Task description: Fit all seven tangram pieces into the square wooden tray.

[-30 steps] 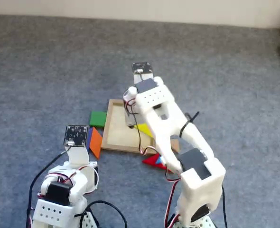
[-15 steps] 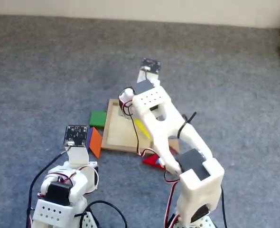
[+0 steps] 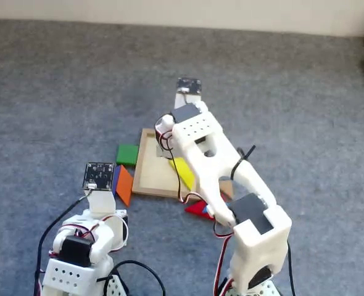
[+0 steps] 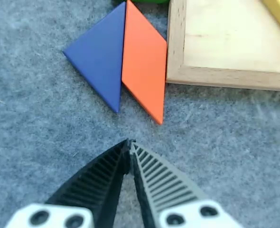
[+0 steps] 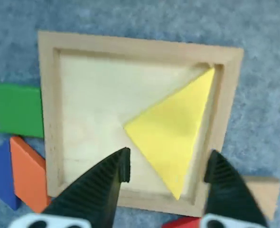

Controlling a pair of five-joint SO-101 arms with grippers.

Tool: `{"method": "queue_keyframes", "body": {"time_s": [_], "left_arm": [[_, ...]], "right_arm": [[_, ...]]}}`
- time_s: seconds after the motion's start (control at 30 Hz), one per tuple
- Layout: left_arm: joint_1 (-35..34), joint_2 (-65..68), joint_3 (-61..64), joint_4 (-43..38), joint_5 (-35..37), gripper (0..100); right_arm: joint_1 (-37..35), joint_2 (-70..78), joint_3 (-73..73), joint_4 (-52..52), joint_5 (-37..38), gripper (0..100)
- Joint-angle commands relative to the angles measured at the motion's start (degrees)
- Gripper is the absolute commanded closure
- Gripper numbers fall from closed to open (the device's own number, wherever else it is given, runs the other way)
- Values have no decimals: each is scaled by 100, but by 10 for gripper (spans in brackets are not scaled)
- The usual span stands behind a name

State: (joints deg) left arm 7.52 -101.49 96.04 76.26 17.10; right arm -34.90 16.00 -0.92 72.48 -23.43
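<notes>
My left gripper [image 4: 129, 142] hangs low over the grey carpet [image 4: 235, 142], fingers pressed together on nothing. Just past its tips the blue triangle [image 4: 102, 57] and orange parallelogram [image 4: 144, 71] lie edge to edge, right beside the rim of the square wooden tray [image 4: 211, 76]. My right gripper [image 5: 168, 154] hovers above that tray, spread wide and empty, over the yellow triangle [image 5: 178, 128], which lies flat inside with one tip in a corner; the green square [image 5: 16, 110] sits outside, just beside the rim.

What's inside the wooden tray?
One yellow triangle, lying flat against one side. The rest looks like bare wood, though the right tool hides small patches of the tray.
</notes>
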Motion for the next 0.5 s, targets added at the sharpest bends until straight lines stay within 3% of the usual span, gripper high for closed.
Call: {"method": "queue_keyframes", "body": {"time_s": [0.0, 0.1, 0.47], "left_arm": [[-48, -242, 119, 26, -9, 993], [-48, -242, 119, 26, -9, 993], [-48, -242, 119, 26, -9, 993]], "right_arm": [[-48, -391, -22, -251, 862, 950], [-75, -347, 13, -391, 1275, 985], [435, 558, 268, -57, 1301, 984]]}}
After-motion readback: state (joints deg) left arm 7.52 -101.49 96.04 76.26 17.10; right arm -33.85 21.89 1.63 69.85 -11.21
